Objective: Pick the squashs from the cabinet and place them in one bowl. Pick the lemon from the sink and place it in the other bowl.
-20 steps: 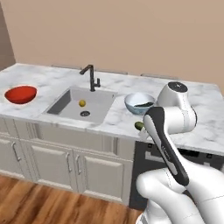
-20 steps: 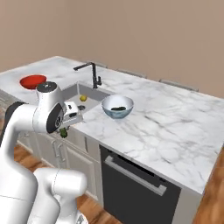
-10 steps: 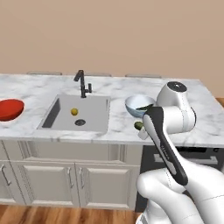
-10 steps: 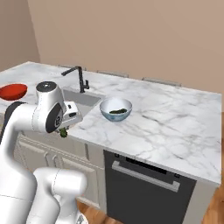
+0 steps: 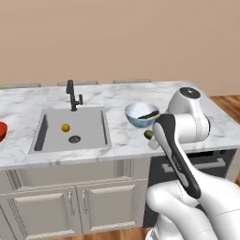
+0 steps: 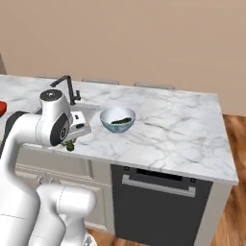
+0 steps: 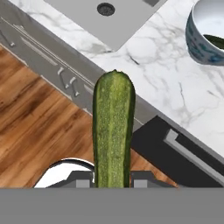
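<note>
Squash point(image 7: 113, 131) number two sits pinched between my gripper point(image 7: 113, 178) tips, sticking straight out along the hand, held over the counter edge above the floor. From the left base camera its green end point(image 5: 149, 134) shows just beside the arm, at about five o'clock from the pale bowl point(image 5: 140, 115). That bowl already has a dark squash point(image 5: 150, 114) lying in it. The lemon point(image 5: 65, 127) is in the sink point(image 5: 70, 129), at roughly eleven o'clock from the drain. So I judge I'm mid-carry on the second squash. Next I need to swing the hand up over the bowl rim, lower, and release; then go for the lemon and the red bowl point(image 5: 1, 131) at far left.
</note>
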